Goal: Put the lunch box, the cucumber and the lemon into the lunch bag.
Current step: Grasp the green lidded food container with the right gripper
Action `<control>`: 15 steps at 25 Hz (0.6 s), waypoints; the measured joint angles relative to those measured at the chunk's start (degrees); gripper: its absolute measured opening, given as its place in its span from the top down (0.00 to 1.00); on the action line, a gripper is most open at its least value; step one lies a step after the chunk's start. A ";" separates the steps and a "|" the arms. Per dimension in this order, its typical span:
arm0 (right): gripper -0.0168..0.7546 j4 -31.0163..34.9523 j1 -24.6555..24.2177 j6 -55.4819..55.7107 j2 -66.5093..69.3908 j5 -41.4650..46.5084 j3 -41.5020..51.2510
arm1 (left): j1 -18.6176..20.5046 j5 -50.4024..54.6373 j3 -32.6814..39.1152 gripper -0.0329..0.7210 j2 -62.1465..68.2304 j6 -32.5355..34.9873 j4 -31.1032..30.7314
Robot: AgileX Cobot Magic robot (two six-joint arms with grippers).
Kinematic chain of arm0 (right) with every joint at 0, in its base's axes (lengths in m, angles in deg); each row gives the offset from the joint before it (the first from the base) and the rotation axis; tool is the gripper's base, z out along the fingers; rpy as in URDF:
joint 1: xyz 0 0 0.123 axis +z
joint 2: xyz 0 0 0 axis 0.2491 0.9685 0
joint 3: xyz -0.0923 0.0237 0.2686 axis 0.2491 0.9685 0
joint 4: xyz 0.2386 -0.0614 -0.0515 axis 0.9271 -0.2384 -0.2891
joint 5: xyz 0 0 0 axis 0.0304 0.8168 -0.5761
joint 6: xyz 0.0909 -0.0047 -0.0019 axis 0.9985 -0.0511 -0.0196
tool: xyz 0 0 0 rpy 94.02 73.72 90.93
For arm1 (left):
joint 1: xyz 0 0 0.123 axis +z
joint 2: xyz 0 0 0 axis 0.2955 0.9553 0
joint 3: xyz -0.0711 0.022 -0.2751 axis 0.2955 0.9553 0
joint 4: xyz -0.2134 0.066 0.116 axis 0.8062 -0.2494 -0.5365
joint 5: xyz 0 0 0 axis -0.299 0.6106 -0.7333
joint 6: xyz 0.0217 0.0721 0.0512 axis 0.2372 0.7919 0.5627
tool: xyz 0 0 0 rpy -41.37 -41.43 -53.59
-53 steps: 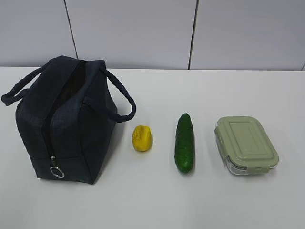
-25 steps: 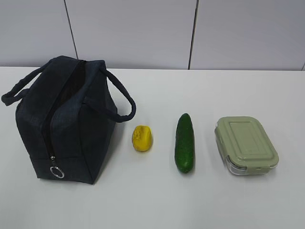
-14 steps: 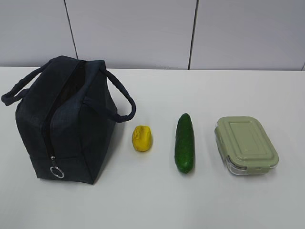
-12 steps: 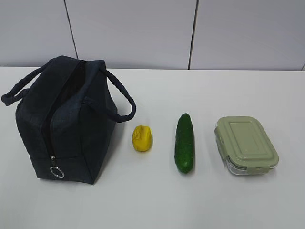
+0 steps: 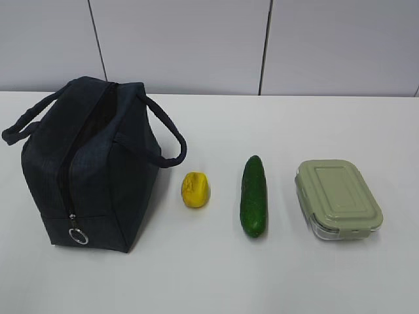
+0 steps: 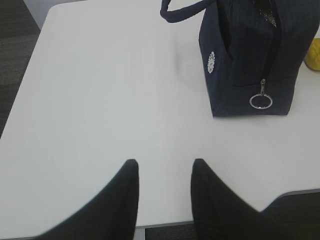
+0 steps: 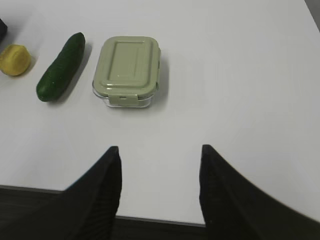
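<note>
The dark navy lunch bag (image 5: pixel 91 167) stands at the left of the white table (image 5: pixel 262 275), its top zipper open and its ring pull (image 5: pixel 78 236) hanging at the near end. To its right lie the yellow lemon (image 5: pixel 196 189), the dark green cucumber (image 5: pixel 254 195) and the lunch box (image 5: pixel 337 198) with its sage-green lid. Neither arm shows in the exterior view. My left gripper (image 6: pixel 162 167) hangs open and empty over the table's near edge, short of the lunch bag (image 6: pixel 250 55). My right gripper (image 7: pixel 159 152) is open and empty, short of the lunch box (image 7: pixel 128 70); the cucumber (image 7: pixel 61 74) and lemon (image 7: pixel 15 59) lie left.
A grey panelled wall (image 5: pixel 196 46) closes the far side of the table. Dark floor (image 6: pixel 15 55) shows beyond the table's left edge in the left wrist view. Bare tabletop (image 7: pixel 240 75) spreads to the right of the lunch box.
</note>
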 joint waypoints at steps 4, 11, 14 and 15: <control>0.48 6.40 0.00 0.00 0.12 -1.57 -0.26 | 0.00 0.00 0.00 0.64 0.00 0.00 0.00; 0.48 19.37 0.00 -4.89 11.12 -8.57 -0.39 | 0.00 0.00 0.00 0.64 0.00 0.00 0.00; 0.48 27.03 0.00 -9.70 17.49 -10.72 -0.39 | 0.00 0.00 0.00 0.64 0.00 0.00 0.00; 0.48 29.66 0.00 -11.85 19.67 -11.27 -0.39 | 0.00 0.00 0.00 0.64 0.00 0.00 0.00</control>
